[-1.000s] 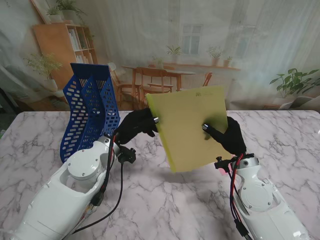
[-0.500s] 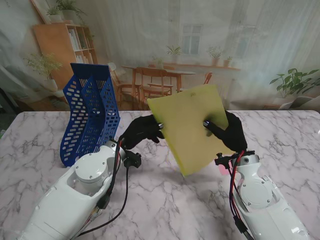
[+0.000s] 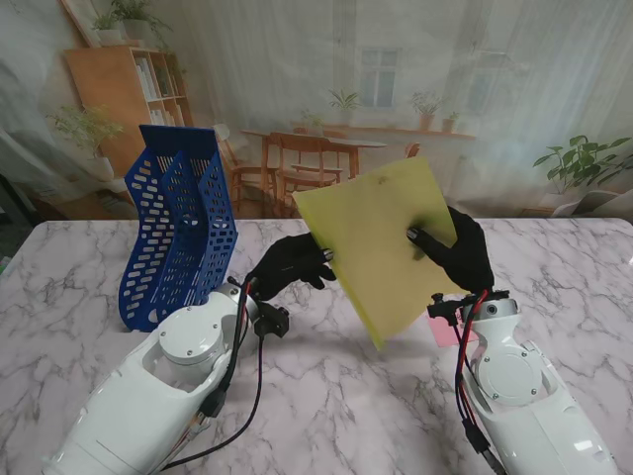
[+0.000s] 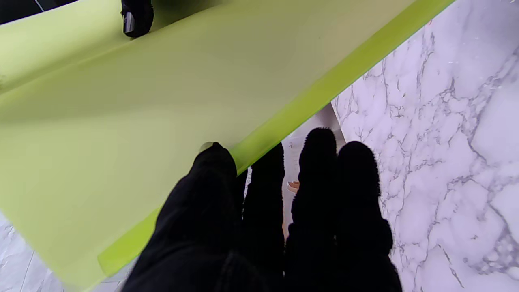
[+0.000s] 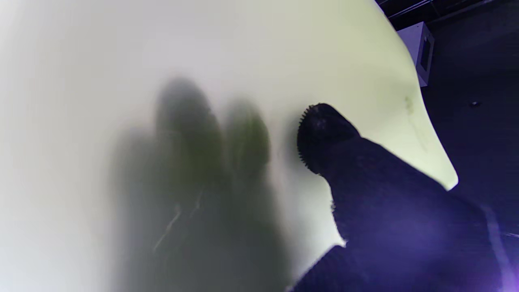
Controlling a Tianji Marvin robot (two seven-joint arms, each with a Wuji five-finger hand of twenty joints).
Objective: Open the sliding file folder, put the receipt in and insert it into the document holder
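A yellow-green sliding folder (image 3: 381,242) is held up off the table, tilted, its lower corner pointing toward me. My right hand (image 3: 460,252) is shut on its right side, thumb (image 5: 324,134) on the near face and the other fingers showing as shadows behind the sheet (image 5: 202,61). My left hand (image 3: 289,267) pinches the folder's left edge; the thumb (image 4: 215,162) lies on the brighter spine strip (image 4: 324,85). A white printed slip (image 4: 288,162) lies on the marble under that hand. The blue perforated document holder (image 3: 178,228) stands at the far left.
A small pink piece (image 3: 442,332) lies on the table beside my right wrist. The marble table (image 3: 326,396) stretches between both forearms. A black cable (image 3: 252,381) hangs from the left wrist. A printed backdrop closes off the far edge.
The folder has swung to the right and tilted more, its lower corner moving toward the right arm. My left hand followed it rightward, away from the blue holder.
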